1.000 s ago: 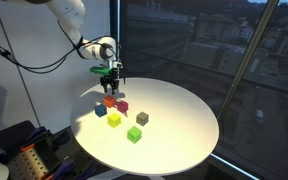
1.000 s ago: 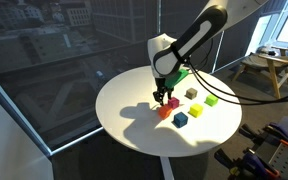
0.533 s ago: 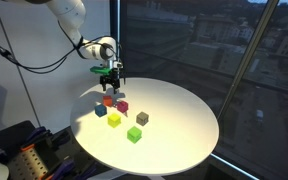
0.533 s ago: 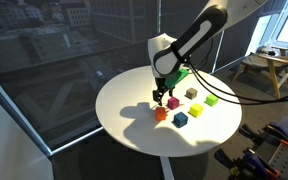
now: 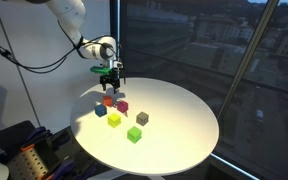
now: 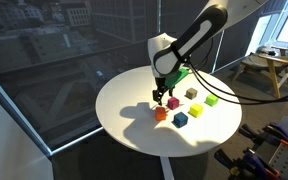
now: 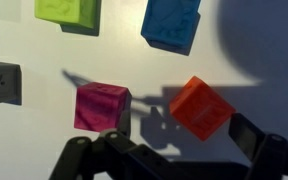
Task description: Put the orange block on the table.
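The orange block (image 6: 161,114) sits on the round counter (image 6: 124,100). The hand (image 6: 165,99) hangs just above it, jaws spread wide, gripping nothing.

The block has company. A pink cube (image 6: 172,102) stands just beside it and a blue cube (image 6: 180,119) is near on another side. Farther out are a grey cube (image 5: 142,118), a yellow cube (image 5: 114,121) and a green cube (image 5: 134,134), all apart from one another. The pink cube is the close one, right by where the fingers hang.

In both exterior views the white arm (image 5: 84,45) reaches over the counter's rim, and there is clear air between the hand and the block. How the block lies is too small to tell from there.

The wrist view fills that in. The orange block (image 7: 201,106) is turned askew to the pink cube (image 7: 102,107), and a strip of bare, shadowed counter separates them, so they do not touch. The blue cube (image 7: 172,22) lies beyond. The dark fingers (image 7: 269,150) show only along the bottom edge, one at each side. The block lies nearer the right-hand one, and neither touches it.
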Available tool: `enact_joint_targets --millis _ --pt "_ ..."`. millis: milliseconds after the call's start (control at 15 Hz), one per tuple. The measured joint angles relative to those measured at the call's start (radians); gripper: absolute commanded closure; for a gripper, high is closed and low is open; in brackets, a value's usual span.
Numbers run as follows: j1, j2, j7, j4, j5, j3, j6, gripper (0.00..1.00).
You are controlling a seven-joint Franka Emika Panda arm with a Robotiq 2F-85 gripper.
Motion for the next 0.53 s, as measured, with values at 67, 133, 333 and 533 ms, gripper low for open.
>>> enact_joint_targets --millis 67,133,333,533 --pt "0.0 -0.002 0.0 0.0 0.0 0.0 0.0 0.0" --pt "0.0 -0.005 0.0 0.0 0.0 0.001 0.0 0.0" --pt "0.0 -0.026 0.0 -0.005 0.0 0.005 0.0 0.0" --pt "-0.001 -0.058 -0.001 -0.024 0.001 0.013 0.003 0.0"
